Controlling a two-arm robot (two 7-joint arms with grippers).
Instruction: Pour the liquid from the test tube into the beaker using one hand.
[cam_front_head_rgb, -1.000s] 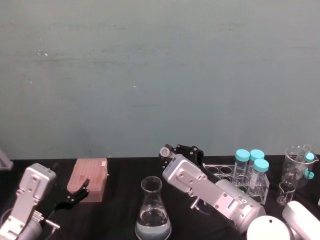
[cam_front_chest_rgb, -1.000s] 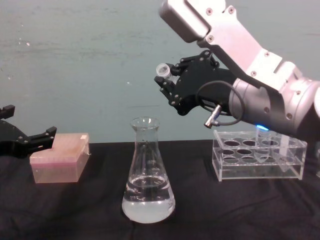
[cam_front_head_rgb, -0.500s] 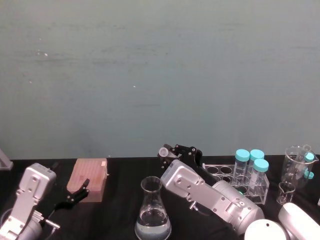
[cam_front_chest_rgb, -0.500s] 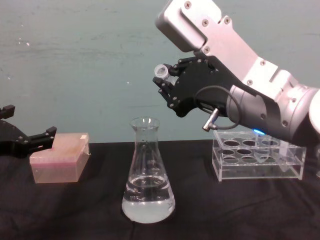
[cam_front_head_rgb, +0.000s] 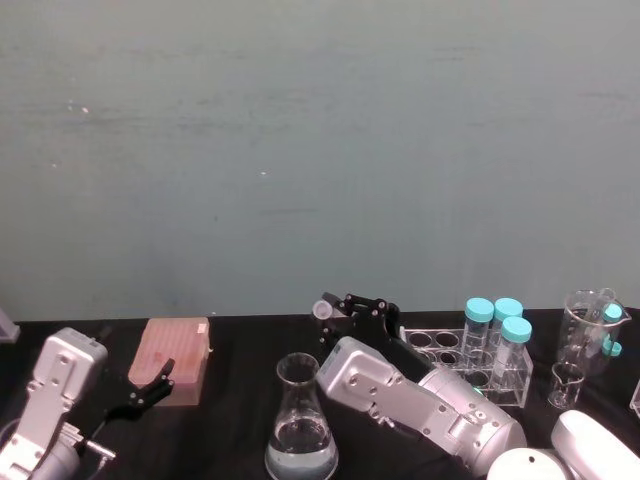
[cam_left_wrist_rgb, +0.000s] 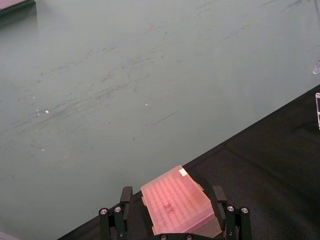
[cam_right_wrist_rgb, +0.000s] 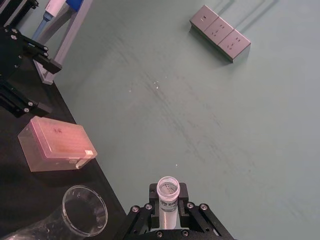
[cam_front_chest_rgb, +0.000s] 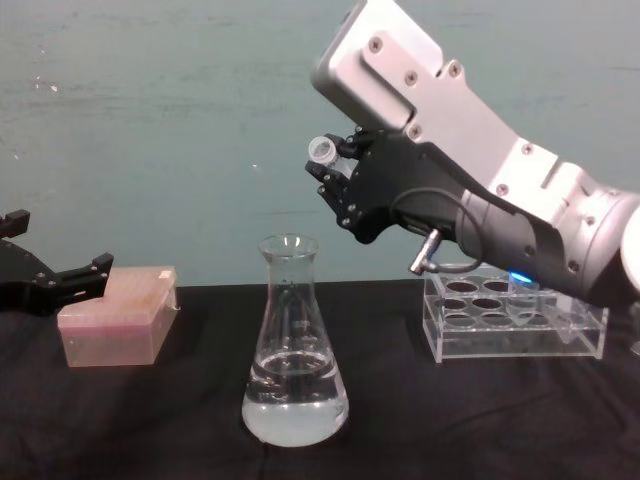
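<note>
While the right end effector (cam_front_chest_rgb: 338, 170) pinches the small test tube (cam_front_chest_rgb: 322, 150) up high and tilted, just beside and above the mouth of the conical flask (cam_front_chest_rgb: 295, 350), the rim does not look to be over the glass yet. Tipped more here, the liquid could splash onto the black bench (cam_front_chest_rgb: 150, 420). The left end effector (cam_left_wrist_rgb: 172, 197) sits with fingers spread by the pink box (cam_front_chest_rgb: 110, 325).

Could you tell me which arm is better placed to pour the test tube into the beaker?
Right. The right gripper is shut on the test tube, held above the beaker and slightly to its right. The left gripper is open, far off near the pink box.
</note>
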